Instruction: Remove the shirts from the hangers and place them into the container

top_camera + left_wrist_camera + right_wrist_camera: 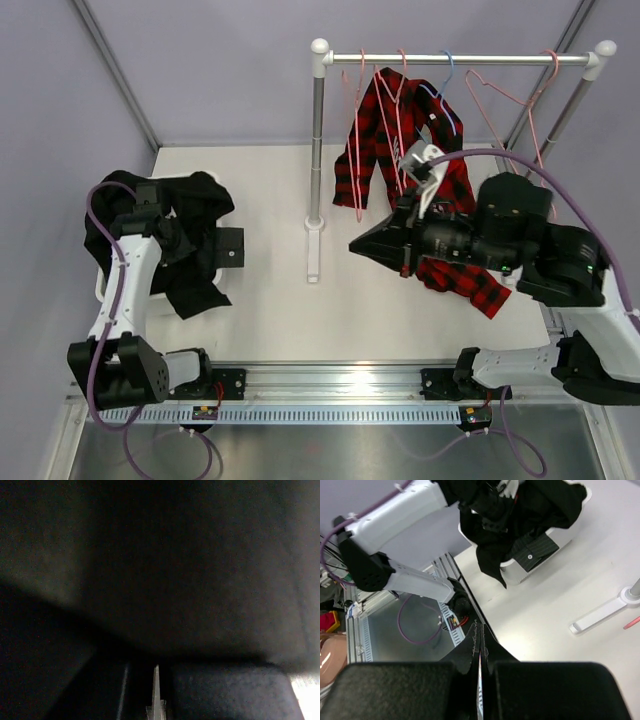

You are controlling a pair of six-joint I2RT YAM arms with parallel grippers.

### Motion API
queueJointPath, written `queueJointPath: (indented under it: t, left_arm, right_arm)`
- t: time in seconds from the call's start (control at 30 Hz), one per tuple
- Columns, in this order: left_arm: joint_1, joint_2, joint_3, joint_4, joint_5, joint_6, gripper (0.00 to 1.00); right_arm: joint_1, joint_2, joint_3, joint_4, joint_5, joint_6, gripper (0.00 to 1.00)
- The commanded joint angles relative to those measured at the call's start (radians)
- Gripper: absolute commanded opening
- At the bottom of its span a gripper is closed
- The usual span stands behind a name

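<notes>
Red-and-black check shirt (375,125) hangs just behind the right gripper (354,246) (closed tight, empty).

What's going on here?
The left gripper is shut and buried in the dark shirts piled in the white container. Whether it pinches fabric is unclear. The right gripper is shut, close by the red-and-black check shirt, which hangs from the rail.

Check shirt (378,125) hanging from rail (470,59); dark shirts (197,215) heaped over container (100,289).
</notes>
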Motion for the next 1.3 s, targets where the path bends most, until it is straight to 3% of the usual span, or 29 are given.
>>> queueJointPath:
  t: [0.0,0.13,0.27,0.43,0.53,0.77,0.87,0.9,0.93,0.97,1.03,1.2,1.27]
  left_arm:
    - [-0.006,0.049,-0.001,0.027,-0.057,-0.050,0.00]
    - [-0.002,0.180,-0.002,0.040,-0.057,-0.063,0.00]
    - [0.001,0.410,0.007,0.062,-0.066,-0.070,0.00]
    - [0.012,0.537,-0.028,0.094,-0.106,-0.055,0.00]
    - [0.010,0.428,-0.044,0.117,-0.077,-0.081,0.00]
    - [0.010,0.089,0.091,0.047,-0.071,-0.112,0.00]
    - [0.010,-0.022,0.136,0.024,-0.095,-0.107,0.15]
    - [0.010,-0.048,0.142,0.019,-0.102,-0.107,0.20]
    - [0.010,-0.101,0.148,0.014,-0.099,-0.109,0.35]
    - [0.010,-0.130,0.148,0.014,-0.096,-0.113,0.39]
    - [0.010,-0.207,0.159,0.011,-0.068,-0.118,0.46]
    - [-0.005,-0.298,0.231,0.023,0.035,-0.101,0.58]
    - [-0.013,-0.298,0.266,0.028,0.102,-0.081,0.62]
  right_arm:
    - [0.008,-0.059,0.027,0.010,0.034,-0.002,0.00]
    - [0.006,-0.105,0.019,0.016,0.049,-0.019,0.00]
    - [0.008,-0.142,0.007,0.011,0.066,-0.027,0.00]
    - [0.006,-0.201,-0.094,0.030,0.152,-0.005,0.00]
    - [0.008,-0.221,-0.102,-0.001,0.272,0.005,0.02]
    - [0.006,-0.153,-0.073,-0.109,0.483,0.004,0.32]
    - [0.005,-0.122,-0.050,-0.162,0.583,0.001,0.46]
    - [0.003,-0.116,-0.039,-0.176,0.633,0.004,0.60]
    - [0.005,-0.112,-0.031,-0.208,0.664,0.010,0.64]
    - [0.000,-0.110,-0.031,-0.223,0.695,0.016,0.67]
    - [-0.029,-0.121,-0.034,-0.243,0.747,0.015,0.70]
    - [-0.358,-0.107,-0.100,-0.202,0.562,-0.096,0.64]
    - [-0.382,-0.081,-0.103,-0.179,0.574,-0.129,0.62]
